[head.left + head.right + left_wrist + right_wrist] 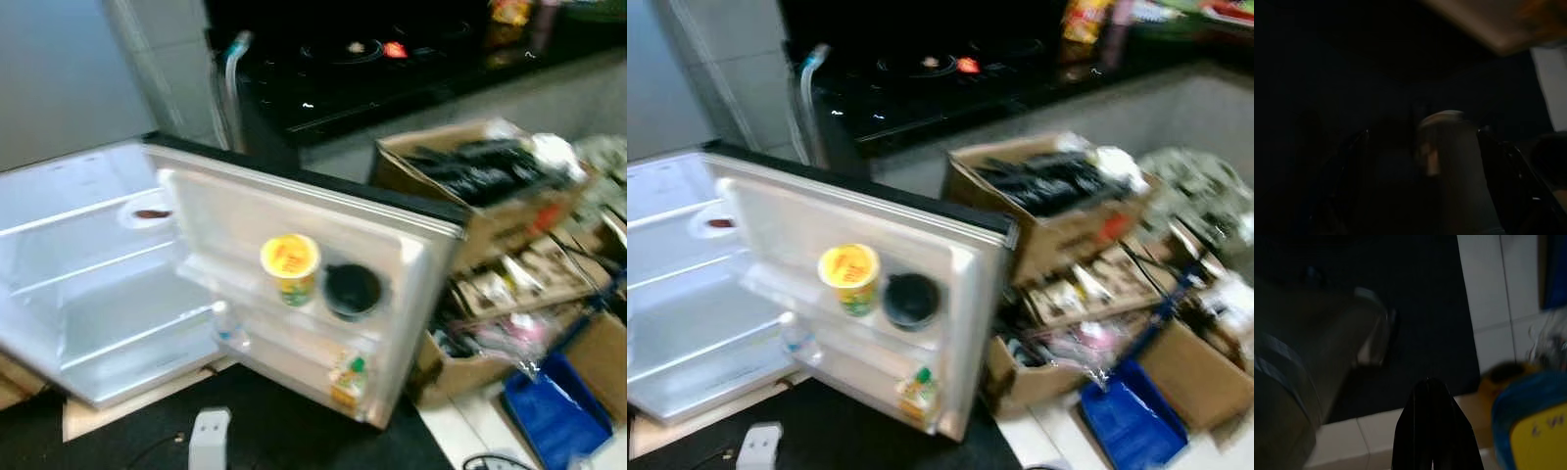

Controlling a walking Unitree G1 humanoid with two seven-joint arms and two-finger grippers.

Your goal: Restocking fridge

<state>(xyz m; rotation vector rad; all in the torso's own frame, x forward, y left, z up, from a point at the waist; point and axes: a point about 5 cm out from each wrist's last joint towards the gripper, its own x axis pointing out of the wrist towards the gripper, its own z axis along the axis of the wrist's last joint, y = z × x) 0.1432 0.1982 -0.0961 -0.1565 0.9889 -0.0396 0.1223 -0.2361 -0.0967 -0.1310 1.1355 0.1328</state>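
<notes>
A small white fridge (98,343) stands open on the floor, its shelves bare. Its door (245,211) swings out toward me. On the door's upper shelf a yellow cup (290,262) stands beside a black cup (352,289). Lower down there is a small clear bottle (230,331) and a little green-topped carton (350,380). In the dark left wrist view my left gripper (1425,171) hangs open, its fingers (1352,161) wide apart over a dim grey shape. My right gripper (1432,384) hangs shut over the black mat (1420,308) and white tiles, with nothing in it.
Cardboard boxes (480,196) crammed with packets crowd the floor right of the door, with a blue dustpan (554,411) in front. A black counter with a stove (372,59) runs behind. A blue-and-yellow packet (1533,426) lies near the right gripper. A grey-white piece (209,438) sits on the mat.
</notes>
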